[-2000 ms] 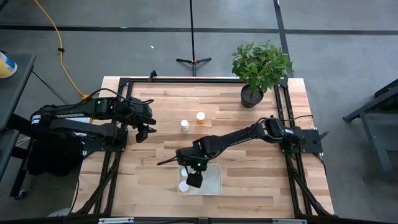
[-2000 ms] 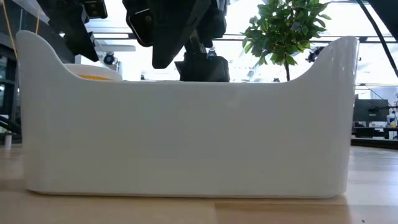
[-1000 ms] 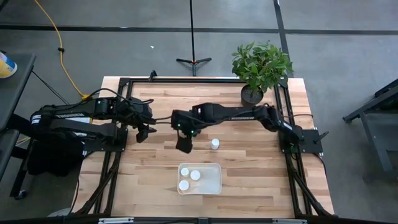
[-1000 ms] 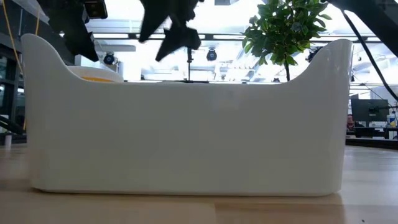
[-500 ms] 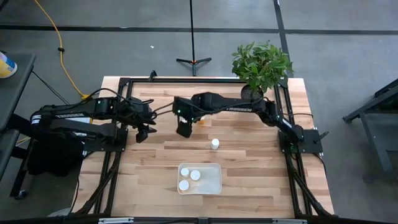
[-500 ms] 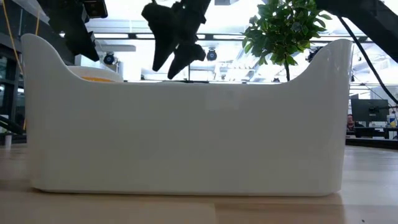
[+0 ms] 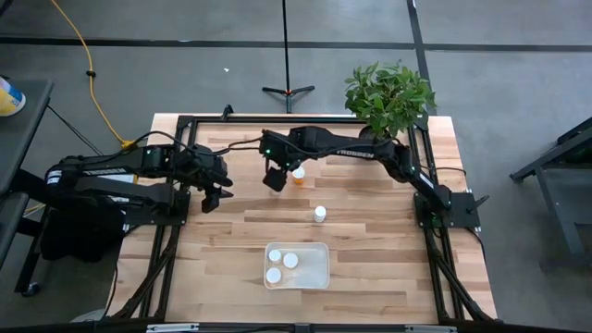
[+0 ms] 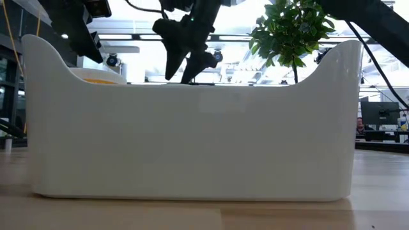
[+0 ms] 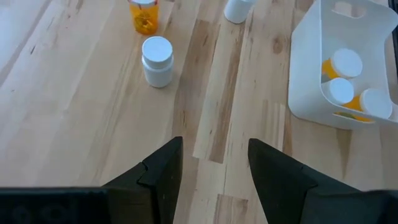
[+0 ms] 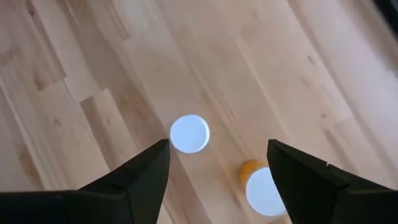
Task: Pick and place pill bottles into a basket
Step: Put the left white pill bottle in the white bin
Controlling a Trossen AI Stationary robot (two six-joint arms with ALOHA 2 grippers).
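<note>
Three white-capped pill bottles [image 7: 284, 265] lie in the shallow whitish plastic basket [image 7: 317, 269]; we see three more standing on the wooden table [image 7: 370, 240]. The right gripper [image 7: 275, 178], fingers spread wide and empty, hangs above the all-white bottle [image 10: 189, 134], beside the orange one [image 7: 298, 175]. The left gripper [image 7: 212, 195], also parted, waits at the table's left.

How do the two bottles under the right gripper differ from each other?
Below the open right gripper, the white bottle shows only white, while the amber bottle has an orange body under its white cap. In the left wrist view the white bottle stands nearer that camera than the amber one. Both stand upright on the table, outside the basket.
</note>
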